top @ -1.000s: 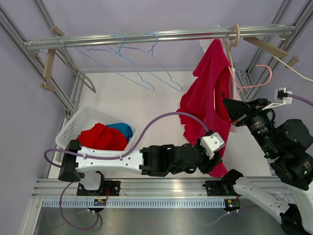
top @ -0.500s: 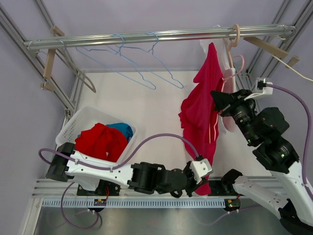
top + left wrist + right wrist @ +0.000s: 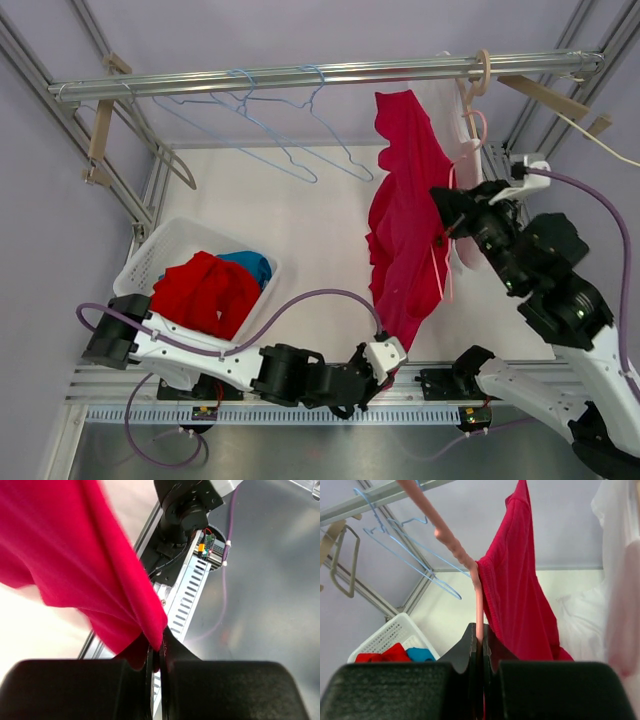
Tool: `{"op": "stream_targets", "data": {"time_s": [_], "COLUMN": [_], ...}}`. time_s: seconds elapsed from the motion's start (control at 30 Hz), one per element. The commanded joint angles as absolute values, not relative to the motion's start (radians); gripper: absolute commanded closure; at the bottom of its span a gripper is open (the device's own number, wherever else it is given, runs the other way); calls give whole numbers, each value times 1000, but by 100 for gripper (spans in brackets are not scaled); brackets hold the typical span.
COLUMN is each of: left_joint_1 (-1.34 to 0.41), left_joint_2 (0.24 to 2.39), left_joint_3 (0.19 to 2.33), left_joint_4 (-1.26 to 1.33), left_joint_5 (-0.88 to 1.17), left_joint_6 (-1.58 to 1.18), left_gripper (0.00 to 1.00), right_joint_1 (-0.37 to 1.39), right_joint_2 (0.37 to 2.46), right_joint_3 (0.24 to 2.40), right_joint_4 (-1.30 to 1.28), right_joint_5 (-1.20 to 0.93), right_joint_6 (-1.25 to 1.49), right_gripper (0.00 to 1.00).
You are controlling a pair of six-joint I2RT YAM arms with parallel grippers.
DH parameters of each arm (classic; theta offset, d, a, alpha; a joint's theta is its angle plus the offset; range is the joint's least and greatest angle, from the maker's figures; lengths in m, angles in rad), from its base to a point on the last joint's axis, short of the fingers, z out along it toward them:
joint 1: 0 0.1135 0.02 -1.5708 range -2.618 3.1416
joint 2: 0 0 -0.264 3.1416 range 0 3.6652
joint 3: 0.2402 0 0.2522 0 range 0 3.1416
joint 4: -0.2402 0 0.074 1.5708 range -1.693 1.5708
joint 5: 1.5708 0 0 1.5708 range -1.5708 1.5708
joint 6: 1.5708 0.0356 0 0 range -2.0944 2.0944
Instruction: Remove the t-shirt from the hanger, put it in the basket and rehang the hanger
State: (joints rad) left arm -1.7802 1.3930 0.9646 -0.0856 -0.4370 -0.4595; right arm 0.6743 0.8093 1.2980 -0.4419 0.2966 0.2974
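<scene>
Left hand (image 3: 156,649), drawn back, pinches the t-shirt (image 3: 405,230).

Red t-shirt (image 3: 405,230), pink hanger (image 3: 479,605), white basket (image 3: 145,260), silver rail (image 3: 300,75).

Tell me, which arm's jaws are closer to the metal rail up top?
Right. The right arm clamps its jaws on the pink hanger below the metal rail; the left arm pinches the red t-shirt's hem far lower, by the near edge.

Bright even light; t-shirt (image 3: 75,555) edges blurred
</scene>
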Motion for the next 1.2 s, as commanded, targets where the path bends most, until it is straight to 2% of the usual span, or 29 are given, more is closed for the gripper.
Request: {"op": "stream_targets", "data": {"time_s": [0.0,0.2,0.37,0.53,0.63,0.73,0.83,0.9,1.0,1.1,1.13,1.17], "left_joint_1": [-1829,-1853,-1856,-1855,-1845,-1778,-1633,-1608,-1592,-1582,-1565,-1553], "left_joint_2": [1382,1397,1303,1229,1242,1255,1284,1310,1374,1433,1445,1463], "left_joint_3": [940,1037,1198,1385,1425,1404,1419,1431,1475,1512,1522,1528], "left_joint_4": [-164,-265,-416,-379,-209,-8,79,123,159,207,225,232], "left_joint_5": [-334,-394,-619,-802,-900,-862,-655,-582,-532,-576,-589,-591], "left_joint_6": [-523,-428,-332,-117,88,193,167,198,248,296,302,305], "left_gripper": [100,100,100,100,100,100,100,100,81,60,50,33], "right_joint_1": [666,667,667,667,667,667,667,667,667,667,667,667], "right_joint_2": [692,600,523,451,436,419,414,413,410,410,407,403], "right_joint_3": [1423,1428,1531,1587,1624,1637,1635,1629,1628,1629,1626,1623], "right_joint_4": [-297,-440,-632,-774,-818,-818,-796,-776,-764,-752,-743,-721], "right_joint_5": [341,307,163,13,-99,-199,-297,-348,-386,-422,-431,-445], "right_joint_6": [195,201,258,299,321,347,379,399,416,425,428,442], "right_gripper": [100,100,100,100,100,100,100,100,100,100,100,100]}}
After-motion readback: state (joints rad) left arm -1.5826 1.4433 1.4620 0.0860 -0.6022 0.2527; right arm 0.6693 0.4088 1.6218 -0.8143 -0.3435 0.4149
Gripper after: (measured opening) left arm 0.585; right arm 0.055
